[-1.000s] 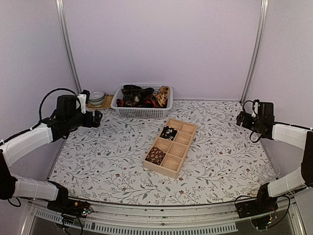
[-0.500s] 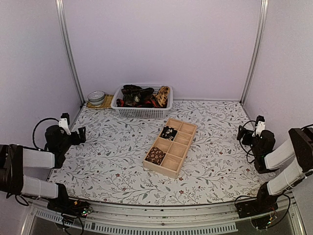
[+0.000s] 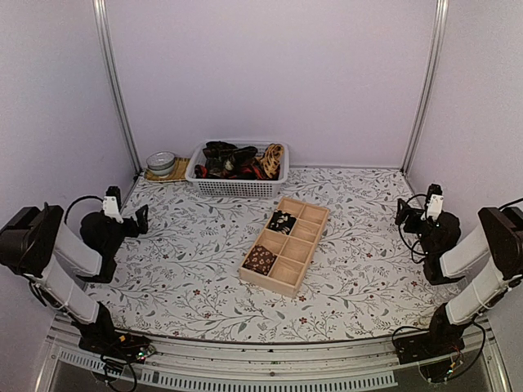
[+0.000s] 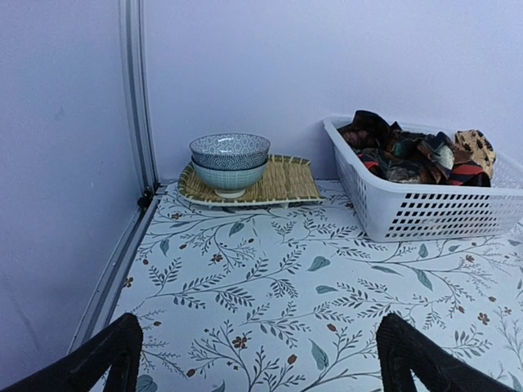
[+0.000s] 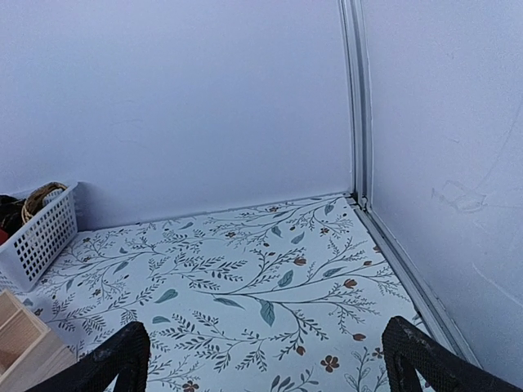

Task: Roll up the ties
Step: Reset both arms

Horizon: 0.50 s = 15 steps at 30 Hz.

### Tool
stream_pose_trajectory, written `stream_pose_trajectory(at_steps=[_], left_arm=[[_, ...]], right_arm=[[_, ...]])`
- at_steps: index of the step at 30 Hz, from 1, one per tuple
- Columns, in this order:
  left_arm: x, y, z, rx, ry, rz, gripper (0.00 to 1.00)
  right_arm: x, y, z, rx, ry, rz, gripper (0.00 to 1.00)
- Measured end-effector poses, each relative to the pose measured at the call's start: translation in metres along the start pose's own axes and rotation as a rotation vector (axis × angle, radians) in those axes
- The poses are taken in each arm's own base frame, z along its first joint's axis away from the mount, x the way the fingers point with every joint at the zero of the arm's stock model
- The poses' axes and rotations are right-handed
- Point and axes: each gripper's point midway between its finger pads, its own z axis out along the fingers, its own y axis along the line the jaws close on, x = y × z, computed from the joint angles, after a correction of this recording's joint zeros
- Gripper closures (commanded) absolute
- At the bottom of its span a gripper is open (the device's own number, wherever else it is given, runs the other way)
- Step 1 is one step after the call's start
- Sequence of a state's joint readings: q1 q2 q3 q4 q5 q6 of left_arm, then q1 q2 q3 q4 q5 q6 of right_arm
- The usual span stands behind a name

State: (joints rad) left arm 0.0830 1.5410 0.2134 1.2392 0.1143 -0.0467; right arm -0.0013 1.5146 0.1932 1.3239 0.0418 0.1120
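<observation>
The left gripper (image 4: pixel 257 327) sits low at the left edge of the floral table (image 3: pixel 188 269), its claw spread wide with nothing between the fingers. It is well apart from any cloth, which reads as a rest pose that keeps the middle free. In the far left corner two patterned bowls (image 4: pixel 230 159) are stacked one in the other on a bamboo mat (image 4: pixel 286 184), out of the working area and probably no part of this job. Just beside the mat stands a white perforated basket (image 4: pixel 425 216) against the back wall. It holds the unrolled ties (image 4: pixel 409 155), a loose heap of dark, red and tan cloth, so this looks like the supply. Near the table's centre a wooden divided tray (image 3: pixel 306 237) lies at a slant, likely the place for finished rolls. A brown patterned rolled tie (image 3: pixel 261 260) fills its near left compartment. A black speckled rolled tie (image 3: pixel 282 221) sits farther back in the same row, with an empty cell between them. The other cells appear empty, so most of the work seems left to do. The right gripper (image 5: pixel 265 325) rests at the right edge, its claw likewise spread and empty, facing the bare far corner.
</observation>
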Motion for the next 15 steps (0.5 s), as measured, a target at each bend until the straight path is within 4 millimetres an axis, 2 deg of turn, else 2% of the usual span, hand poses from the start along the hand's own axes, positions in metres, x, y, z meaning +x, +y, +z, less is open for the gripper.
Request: stream_pose_trajectory(at_steps=[5, 15], left_arm=[[-0.013, 0.001, 0.0, -0.013, -0.052, 0.016, 0.0], [-0.016, 0.001, 0.0, -0.02, -0.066, 0.027, 0.0]], right_arm=[[-0.004, -0.008, 0.008, 0.052, -0.002, 0.014, 0.0], [0.0, -0.014, 0.007, 0.083, 0.015, 0.023, 0.0]])
